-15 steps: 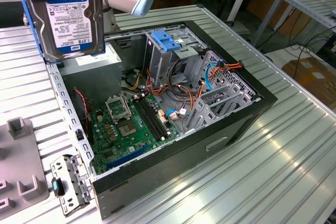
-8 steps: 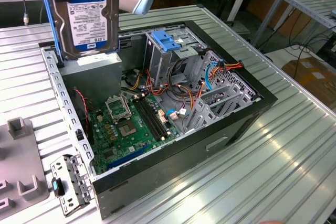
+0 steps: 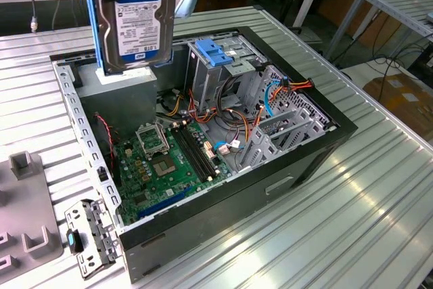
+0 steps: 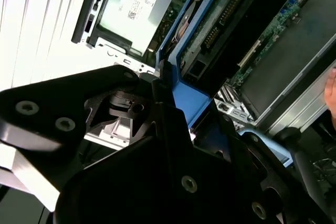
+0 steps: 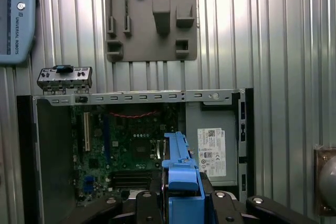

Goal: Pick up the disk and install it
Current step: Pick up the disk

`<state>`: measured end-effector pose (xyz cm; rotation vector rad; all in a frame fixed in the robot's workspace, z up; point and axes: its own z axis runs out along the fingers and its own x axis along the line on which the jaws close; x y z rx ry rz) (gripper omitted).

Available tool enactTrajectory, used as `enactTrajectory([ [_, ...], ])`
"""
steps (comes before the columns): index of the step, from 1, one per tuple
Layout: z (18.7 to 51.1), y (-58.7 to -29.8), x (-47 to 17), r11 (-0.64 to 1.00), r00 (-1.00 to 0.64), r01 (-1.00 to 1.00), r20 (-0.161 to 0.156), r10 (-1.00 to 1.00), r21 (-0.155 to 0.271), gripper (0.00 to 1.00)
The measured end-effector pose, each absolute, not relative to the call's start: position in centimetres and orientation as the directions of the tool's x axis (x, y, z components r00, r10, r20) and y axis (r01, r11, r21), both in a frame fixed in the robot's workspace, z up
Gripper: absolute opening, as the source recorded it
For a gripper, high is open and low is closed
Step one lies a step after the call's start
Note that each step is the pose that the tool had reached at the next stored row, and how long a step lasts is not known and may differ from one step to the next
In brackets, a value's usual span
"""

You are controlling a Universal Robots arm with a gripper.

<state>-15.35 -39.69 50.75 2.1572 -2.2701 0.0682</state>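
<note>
Carry step: pincer (image 5: 182, 196) clenched on disk (image 3: 135, 21), upright above open case (image 3: 223, 197). Drive bay (image 3: 203, 80) at disk's 4 o'clock in exterior view; insertion needs rail alignment.

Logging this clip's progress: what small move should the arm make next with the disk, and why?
Probably shift toward the exterior view's right: the disk, held upright by the gripper, hangs over the power supply, not yet over the drive bay.
</note>
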Motion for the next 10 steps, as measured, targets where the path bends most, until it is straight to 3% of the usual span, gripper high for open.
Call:
enactTrajectory([
  [10, 50.7, -39.7, -13.1, 0.051, -0.051, -0.998, 0.037, -0.998, -0.025, 0.37],
])
